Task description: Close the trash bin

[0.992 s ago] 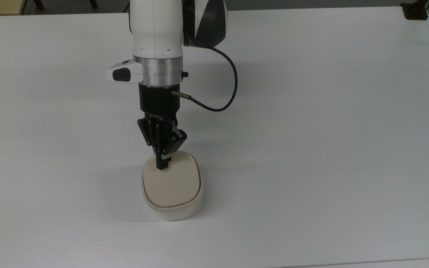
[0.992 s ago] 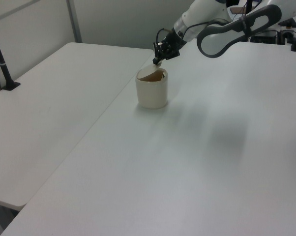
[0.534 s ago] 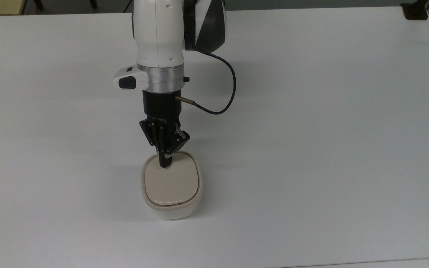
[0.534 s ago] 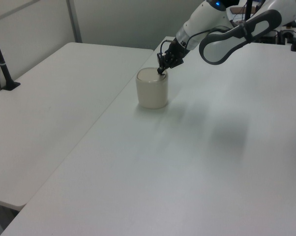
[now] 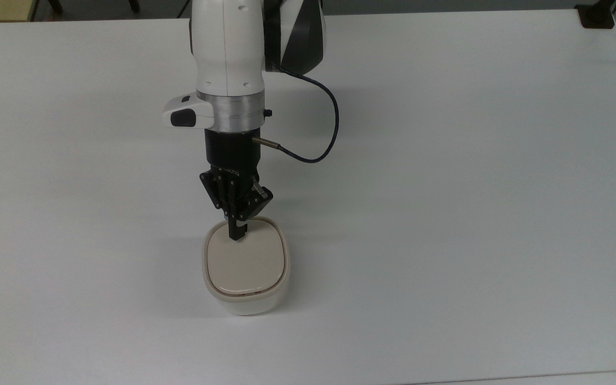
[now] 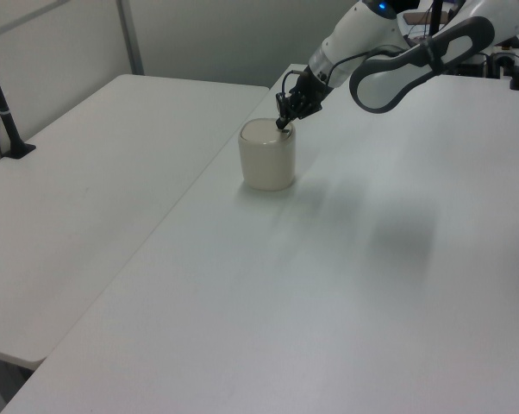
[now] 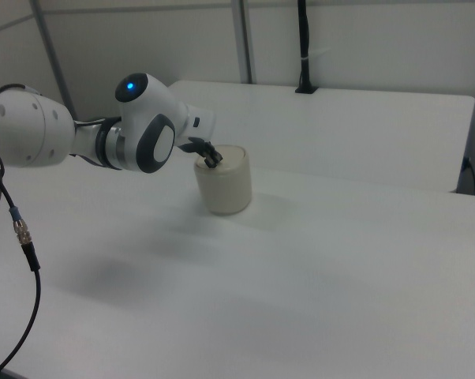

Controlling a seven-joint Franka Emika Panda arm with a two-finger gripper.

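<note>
Across the broad white table (image 5: 474,187), matte and smooth, the Panda arm (image 5: 228,53) reaches down from the top view's upper edge, its glossy white shell giving way to a silver ring and a black wrist, with a thin dark cable (image 5: 324,133) looping off to one side. Near the table's middle, toward the top view's lower edge, stands the trash bin (image 5: 246,302), a rounded-square tub of white plastic that looks light and slick. Its beige lid (image 5: 246,264) lies flat inside the rim, a thin dark seam running evenly around it, so the bin looks closed or very nearly so. The gripper (image 5: 237,235) is tilted over the lid's far edge, fingers clenched together into one narrow black tip that touches the lid, likely so as to press it down like a single fingertip rather than grasp anything.
</note>
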